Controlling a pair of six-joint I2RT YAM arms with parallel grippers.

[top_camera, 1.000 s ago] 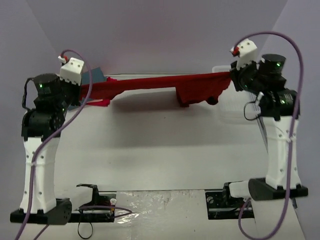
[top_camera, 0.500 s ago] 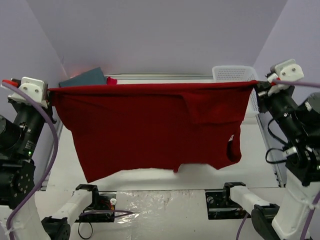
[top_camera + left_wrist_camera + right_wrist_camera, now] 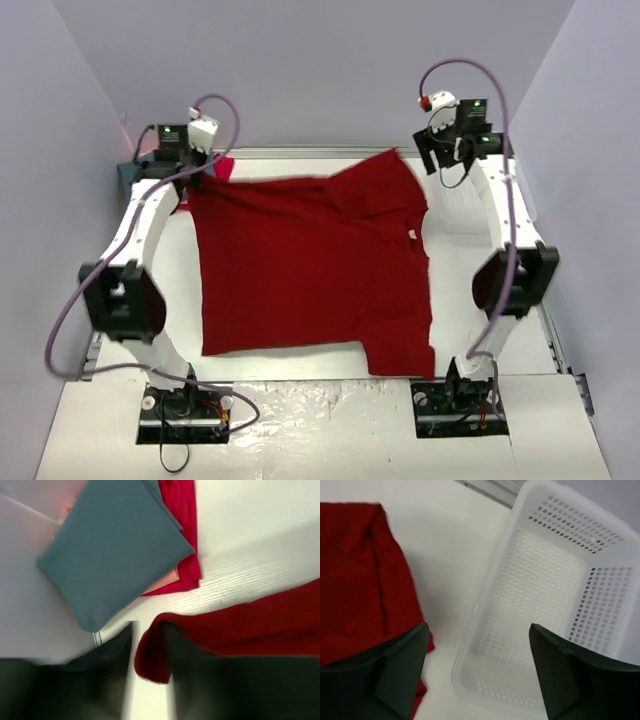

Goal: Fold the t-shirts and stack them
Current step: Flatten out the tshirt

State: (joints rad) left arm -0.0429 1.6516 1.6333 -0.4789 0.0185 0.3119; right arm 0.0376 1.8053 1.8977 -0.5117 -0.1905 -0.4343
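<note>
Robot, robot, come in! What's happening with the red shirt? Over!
Right gripper open, empty. Left gripper slightly open, corner of deep red cloth t-shirt between jaws. Shirt spread out. White plastic mesh basket apart.

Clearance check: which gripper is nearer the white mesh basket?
Right. The right gripper hovers over the rim of the mesh basket; the left gripper is at the opposite corner, beside the folded teal t-shirt.
</note>
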